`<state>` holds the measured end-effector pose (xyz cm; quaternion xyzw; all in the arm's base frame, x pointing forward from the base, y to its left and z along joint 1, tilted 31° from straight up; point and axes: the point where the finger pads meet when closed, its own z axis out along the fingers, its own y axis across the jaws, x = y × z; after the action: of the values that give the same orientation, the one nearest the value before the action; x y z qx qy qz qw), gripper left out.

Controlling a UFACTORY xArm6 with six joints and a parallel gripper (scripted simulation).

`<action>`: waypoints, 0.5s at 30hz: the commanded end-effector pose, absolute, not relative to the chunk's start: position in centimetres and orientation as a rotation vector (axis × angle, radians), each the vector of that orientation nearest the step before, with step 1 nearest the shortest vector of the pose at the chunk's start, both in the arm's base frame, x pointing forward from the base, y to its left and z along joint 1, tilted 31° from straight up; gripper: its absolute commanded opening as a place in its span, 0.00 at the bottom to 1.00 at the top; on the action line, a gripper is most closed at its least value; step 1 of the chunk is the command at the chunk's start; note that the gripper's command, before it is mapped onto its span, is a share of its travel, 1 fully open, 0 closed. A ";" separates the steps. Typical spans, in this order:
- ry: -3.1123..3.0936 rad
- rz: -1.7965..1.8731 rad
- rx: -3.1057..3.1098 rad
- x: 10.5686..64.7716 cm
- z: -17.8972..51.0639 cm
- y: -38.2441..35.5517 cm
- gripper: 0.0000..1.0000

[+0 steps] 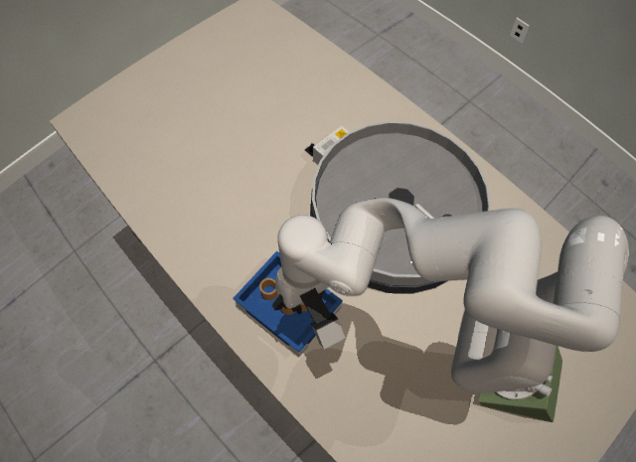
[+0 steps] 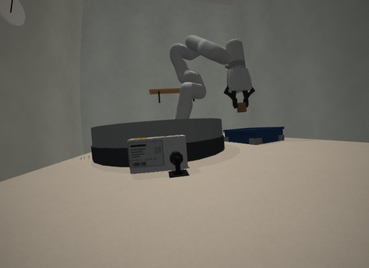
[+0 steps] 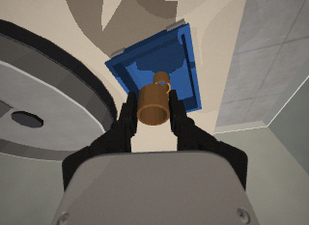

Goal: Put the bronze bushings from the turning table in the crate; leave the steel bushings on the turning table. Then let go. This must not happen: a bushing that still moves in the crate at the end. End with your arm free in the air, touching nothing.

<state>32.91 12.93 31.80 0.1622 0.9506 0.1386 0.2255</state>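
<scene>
My gripper is shut on a bronze bushing, held high above the blue crate. One bronze bushing stands in the crate, clear of the arm in the top view. The wrist view shows a bushing in the crate and part of another behind the held one. The grey turning table is partly hidden by the arm. No steel bushing can be made out clearly; a small dark shape there is mostly covered.
The turning table's raised rim stands beside the crate. A light bar and a dark disc show inside it. A labelled box and a small black stand are at its outer side.
</scene>
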 end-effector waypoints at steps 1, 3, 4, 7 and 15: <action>2.618 0.385 0.447 33.0 32.0 12.9 0.00; 2.618 0.385 0.447 33.0 32.0 12.9 0.00; 2.618 0.385 0.447 33.0 32.0 12.9 0.00; 2.618 0.385 0.447 33.0 31.9 13.0 0.00; 2.618 0.385 0.447 33.9 30.3 13.3 0.00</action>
<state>33.29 13.09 31.19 0.1622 0.9503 0.1391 0.2263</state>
